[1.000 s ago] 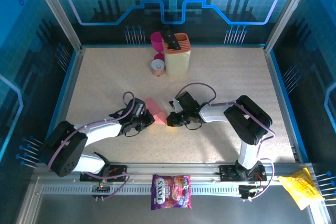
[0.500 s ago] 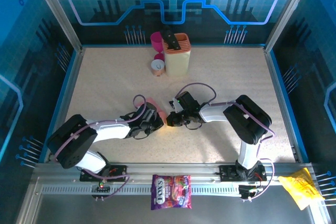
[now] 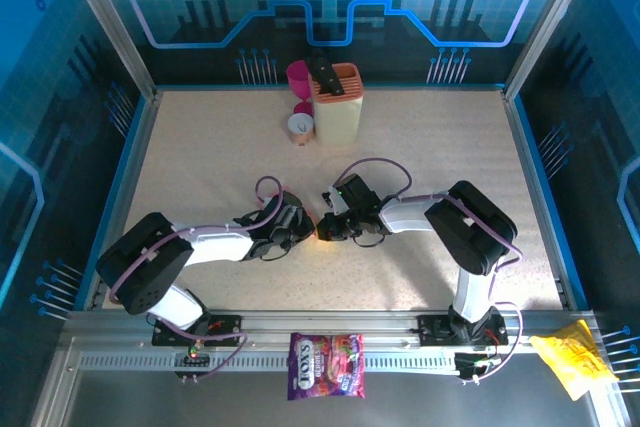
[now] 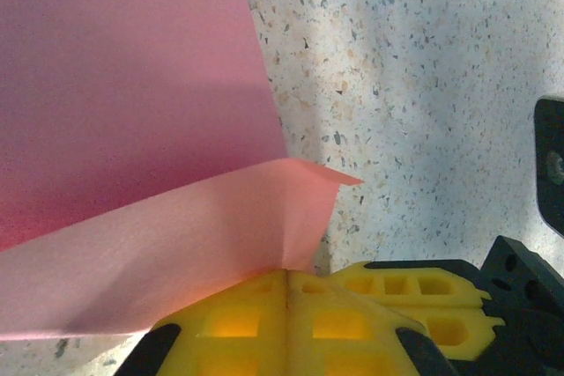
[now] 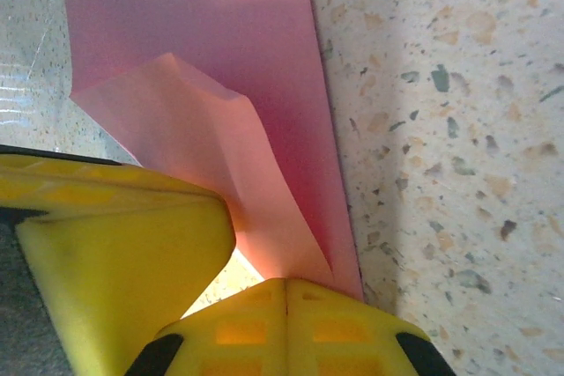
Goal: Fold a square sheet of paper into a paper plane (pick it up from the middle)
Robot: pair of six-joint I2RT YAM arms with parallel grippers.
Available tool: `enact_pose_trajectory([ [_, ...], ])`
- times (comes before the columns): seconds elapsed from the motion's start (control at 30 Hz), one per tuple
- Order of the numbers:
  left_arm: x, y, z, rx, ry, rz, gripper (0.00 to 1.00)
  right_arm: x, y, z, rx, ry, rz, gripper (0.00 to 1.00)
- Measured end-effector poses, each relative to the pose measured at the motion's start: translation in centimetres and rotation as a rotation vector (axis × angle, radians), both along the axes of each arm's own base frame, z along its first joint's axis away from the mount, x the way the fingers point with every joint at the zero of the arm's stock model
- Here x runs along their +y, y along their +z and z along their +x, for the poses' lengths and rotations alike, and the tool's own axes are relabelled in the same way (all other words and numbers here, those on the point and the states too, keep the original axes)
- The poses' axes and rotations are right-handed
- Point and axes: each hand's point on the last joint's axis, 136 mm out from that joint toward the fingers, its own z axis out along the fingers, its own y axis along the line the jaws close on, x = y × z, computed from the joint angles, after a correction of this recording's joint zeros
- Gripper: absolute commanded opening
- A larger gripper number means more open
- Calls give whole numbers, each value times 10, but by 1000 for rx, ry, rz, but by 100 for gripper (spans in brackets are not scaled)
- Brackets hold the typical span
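Cup (image 3: pixel 298 74), beige holder (image 3: pixel 337 107) well behind pinched sheet (image 4: pixel 132 77).

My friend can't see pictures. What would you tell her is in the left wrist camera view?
The left hand, its yellow fingers pressed shut, pinches a lifted flap of the pink sheet of paper. The rest of the sheet lies on the speckled table.

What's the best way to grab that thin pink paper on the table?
By the lifted flap, coming in low along the table toward its free edge. The rest of the pink paper lies flat, leaving nothing to pinch from above, while the raised flap offers two faces. The left jaws are shut on it there.
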Motion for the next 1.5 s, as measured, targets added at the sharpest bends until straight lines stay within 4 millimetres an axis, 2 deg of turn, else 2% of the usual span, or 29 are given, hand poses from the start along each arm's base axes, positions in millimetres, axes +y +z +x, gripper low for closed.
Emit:
enact_pose_trajectory([
  [0.3,0,-1,4,-14,13,3,1,-2,0,2,7,-15,1,0],
  [0.63,24,-13,11,-11,79,34,0,-2,0,2,8,-12,15,0],
  [0.93,29,-16,12,-27,90,15,0,-3,-1,3,14,-12,22,0],
  [1.03,43,-15,13,-31,114,19,0,-2,-1,3,14,-11,23,0],
  [1.17,72,-15,13,-37,159,56,0,-3,-1,3,15,-11,25,0],
  [1.27,87,-16,13,-39,176,77,0,-3,-1,3,17,-11,25,0],
  [1.5,88,-16,14,-45,158,83,0,-2,1,3,29,-6,21,0],
])
